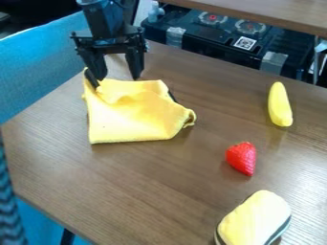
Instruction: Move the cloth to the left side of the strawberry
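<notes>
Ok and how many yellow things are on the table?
3: the cloth, upper left in the view; the banana, upper right, beyond the strawberry; and a pale yellow object with dark edging, lower right. Anything under the cloth would be hidden.

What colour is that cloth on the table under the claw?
The cloth is plain yellow, seen best in the camera view.

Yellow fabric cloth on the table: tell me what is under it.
The yellow fabric cloth lies on the brown wood-grain table. A dark sliver peeks out at its upper right edge; I cannot tell what it is. Anything else beneath is covered.
</notes>
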`<action>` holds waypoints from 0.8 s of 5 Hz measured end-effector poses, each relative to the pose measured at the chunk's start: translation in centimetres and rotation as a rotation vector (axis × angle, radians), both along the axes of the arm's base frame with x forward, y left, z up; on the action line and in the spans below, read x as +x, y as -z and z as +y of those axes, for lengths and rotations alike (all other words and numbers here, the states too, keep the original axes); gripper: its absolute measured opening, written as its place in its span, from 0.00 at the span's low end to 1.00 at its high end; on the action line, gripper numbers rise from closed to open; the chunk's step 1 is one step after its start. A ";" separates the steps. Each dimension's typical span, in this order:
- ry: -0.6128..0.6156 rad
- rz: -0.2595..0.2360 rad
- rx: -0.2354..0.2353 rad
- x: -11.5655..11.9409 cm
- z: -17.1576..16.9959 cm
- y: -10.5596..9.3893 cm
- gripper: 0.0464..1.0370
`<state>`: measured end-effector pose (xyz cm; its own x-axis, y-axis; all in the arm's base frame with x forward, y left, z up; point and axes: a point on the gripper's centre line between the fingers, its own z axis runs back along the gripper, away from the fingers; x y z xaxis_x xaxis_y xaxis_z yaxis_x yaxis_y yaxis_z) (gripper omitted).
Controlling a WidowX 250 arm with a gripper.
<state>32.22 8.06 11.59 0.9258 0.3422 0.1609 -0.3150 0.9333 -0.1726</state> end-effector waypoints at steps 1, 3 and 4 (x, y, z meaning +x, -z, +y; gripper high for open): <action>0.005 0.029 -0.012 0.0 -0.1 1.1 0.96; 0.036 0.039 -0.022 0.2 0.1 2.6 0.96; 0.071 0.066 -0.026 0.5 0.2 4.8 0.96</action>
